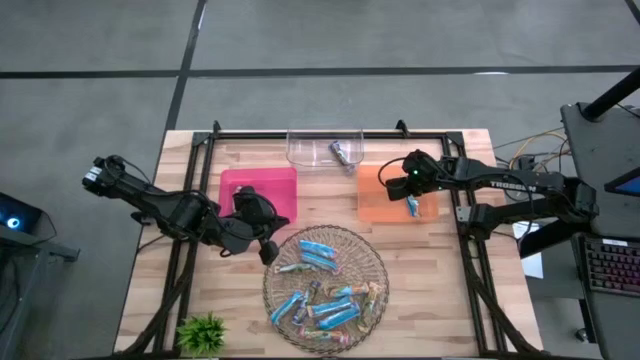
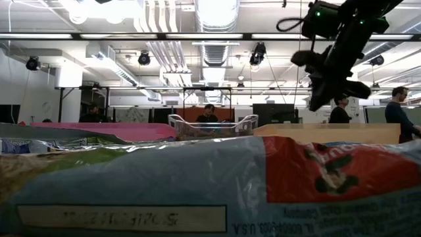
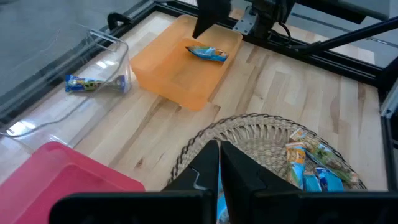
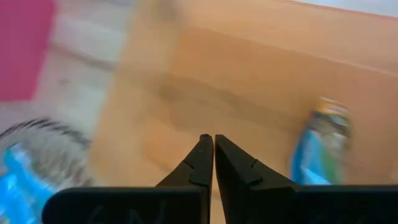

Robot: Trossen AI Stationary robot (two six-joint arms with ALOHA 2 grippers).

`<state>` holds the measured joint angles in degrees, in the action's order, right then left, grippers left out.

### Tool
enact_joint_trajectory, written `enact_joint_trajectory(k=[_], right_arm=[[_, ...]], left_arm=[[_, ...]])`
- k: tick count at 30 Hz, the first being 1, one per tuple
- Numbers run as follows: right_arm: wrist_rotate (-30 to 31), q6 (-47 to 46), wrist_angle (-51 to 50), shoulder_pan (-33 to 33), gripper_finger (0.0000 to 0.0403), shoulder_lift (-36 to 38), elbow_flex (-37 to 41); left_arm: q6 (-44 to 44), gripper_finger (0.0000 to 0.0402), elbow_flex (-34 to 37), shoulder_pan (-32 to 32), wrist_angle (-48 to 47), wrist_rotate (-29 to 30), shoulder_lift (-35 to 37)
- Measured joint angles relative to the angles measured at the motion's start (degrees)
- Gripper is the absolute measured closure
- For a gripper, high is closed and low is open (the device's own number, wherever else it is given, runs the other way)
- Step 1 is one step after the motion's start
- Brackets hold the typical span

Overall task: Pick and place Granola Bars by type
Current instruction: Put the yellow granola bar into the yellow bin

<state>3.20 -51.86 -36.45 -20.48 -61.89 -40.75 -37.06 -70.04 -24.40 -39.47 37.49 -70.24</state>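
From above, a round wicker basket (image 1: 326, 290) is seen at the near middle of the wooden table (image 1: 440, 290), filled with a pile of granola bars (image 1: 320, 300), mostly blue. Behind it three trays are lined up: a pink tray (image 1: 258, 190), a clear tray (image 1: 325, 148) with one bar (image 1: 344, 152) in it, and an orange tray (image 1: 385, 195) with one blue bar (image 1: 412, 206) lying in it. The left gripper (image 1: 268, 248) is placed at the basket's rim, just beside the pink tray, while the right gripper (image 1: 395, 180) is held over the orange tray. A small green plant (image 1: 203, 331) is set at the table's near left corner. In the low view, the lower part of the frame is filled by a wrapper lying close to the lens; the right arm is seen hanging at upper right, and people are visible in the room behind. In the left wrist view, the left fingers (image 3: 205, 171) are seen nearly closed, a blue wrapper showing just below them; whether it is held cannot be told. In the right wrist view, the right fingers (image 4: 202, 158) are pressed together with nothing between them, above the orange tray, with the blue bar (image 4: 320, 149) lying beside.
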Motion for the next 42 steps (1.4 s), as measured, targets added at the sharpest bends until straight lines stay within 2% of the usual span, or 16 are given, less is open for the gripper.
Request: enact_joint_trajectory(k=[7, 14, 23, 30, 33, 42], right_arm=[[-6.38, 5.3, 6.26, 5.2, 0.0394, 0.68, -2.07], [-6.92, 12.62, 6.6, 15.16, 0.0394, 0.72, -8.32], [-6.86, 17.46, 6.6, 27.35, 0.0394, 0.76, -15.11], [-5.82, 17.66, 7.08, 35.19, 0.0394, 0.76, -16.95], [-2.77, 17.58, 7.09, 37.72, 0.0394, 0.76, -17.0], [1.32, 15.13, 6.84, 40.46, 0.0394, -0.45, -16.5]], left_arm=[[-0.13, 0.0402, 0.0, 0.02, 0.01, 1.28, 0.0], [-0.41, 0.0402, 0.0, 0.0, 0.01, 1.45, 0.0], [-0.51, 0.0402, 0.0, 0.0, 0.01, 1.47, 0.0], [-0.52, 0.0402, 0.0, 0.0, 0.03, 1.45, 0.0], [-0.43, 0.0402, 0.0, -0.02, 0.03, 1.45, 0.0], [0.95, 0.0395, 0.0, -0.02, 1.4, 0.09, -0.02]])
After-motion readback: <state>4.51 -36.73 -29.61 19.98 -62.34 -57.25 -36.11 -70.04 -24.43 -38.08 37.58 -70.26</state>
